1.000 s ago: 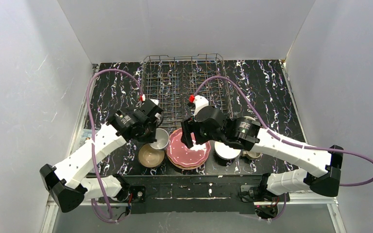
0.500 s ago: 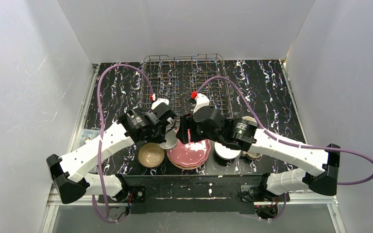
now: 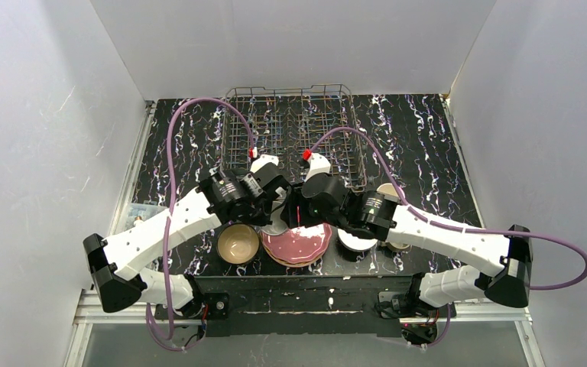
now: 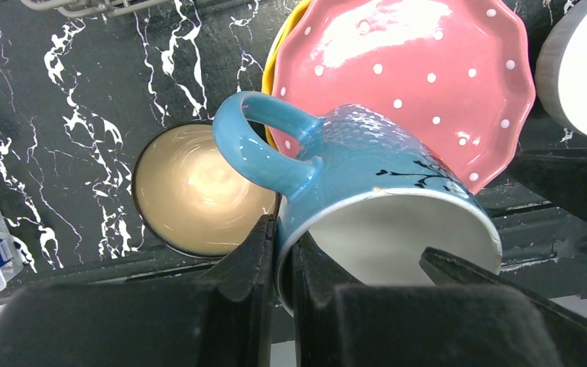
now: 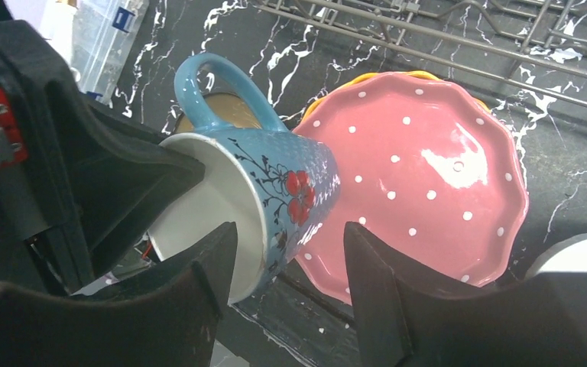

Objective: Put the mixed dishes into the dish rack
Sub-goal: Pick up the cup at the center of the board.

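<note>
L tool [image 4: 281,229] clenched on teal mug [image 4: 367,164] rim, above pink plate [image 5: 428,176] edge; R tool [image 5: 290,256] unclenched, beside mug.

The left arm [image 3: 168,229] and the right arm [image 3: 443,233] are white tubes with fat black joints. The left gripper [image 4: 279,267] and the right gripper [image 5: 287,267] have thick, dull black fingers [image 5: 374,306]. Just behind each sits a small red tag [image 3: 306,154], and a thin purple cable [image 3: 169,168] loops back from there.

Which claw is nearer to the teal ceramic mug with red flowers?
Left. The left gripper is shut on the teal ceramic mug at its rim; the right gripper is open, straddling its body without gripping.
</note>
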Robot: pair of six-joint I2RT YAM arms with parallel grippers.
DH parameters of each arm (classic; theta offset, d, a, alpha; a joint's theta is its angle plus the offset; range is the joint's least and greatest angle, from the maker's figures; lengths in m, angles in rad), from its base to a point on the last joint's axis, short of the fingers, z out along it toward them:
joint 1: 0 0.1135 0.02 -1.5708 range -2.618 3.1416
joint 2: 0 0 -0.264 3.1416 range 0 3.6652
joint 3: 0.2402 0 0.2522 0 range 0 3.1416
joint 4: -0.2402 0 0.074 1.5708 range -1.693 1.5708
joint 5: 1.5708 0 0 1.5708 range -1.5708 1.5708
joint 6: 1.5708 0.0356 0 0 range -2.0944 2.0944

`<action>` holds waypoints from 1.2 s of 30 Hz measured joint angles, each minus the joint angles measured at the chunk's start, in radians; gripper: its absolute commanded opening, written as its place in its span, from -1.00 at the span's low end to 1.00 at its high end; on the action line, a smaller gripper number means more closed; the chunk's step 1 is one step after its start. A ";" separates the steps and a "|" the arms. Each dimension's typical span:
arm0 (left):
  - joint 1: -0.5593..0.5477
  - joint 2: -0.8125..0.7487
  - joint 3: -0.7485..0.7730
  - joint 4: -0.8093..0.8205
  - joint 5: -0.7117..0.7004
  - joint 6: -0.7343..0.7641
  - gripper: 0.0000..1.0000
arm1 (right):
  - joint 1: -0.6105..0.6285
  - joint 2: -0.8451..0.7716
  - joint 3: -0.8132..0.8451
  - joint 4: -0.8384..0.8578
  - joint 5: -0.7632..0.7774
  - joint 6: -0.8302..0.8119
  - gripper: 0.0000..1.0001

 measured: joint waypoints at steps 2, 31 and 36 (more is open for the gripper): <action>-0.005 0.003 0.003 0.002 0.000 -0.001 -1.00 | 0.000 0.003 -0.003 0.000 0.010 0.003 0.14; -0.014 0.006 0.010 0.029 0.043 0.032 -0.85 | 0.006 0.024 -0.029 0.020 0.050 0.017 -0.97; -0.013 0.006 0.010 0.037 0.058 0.044 -0.67 | 0.006 0.023 -0.031 0.010 0.054 0.014 -0.97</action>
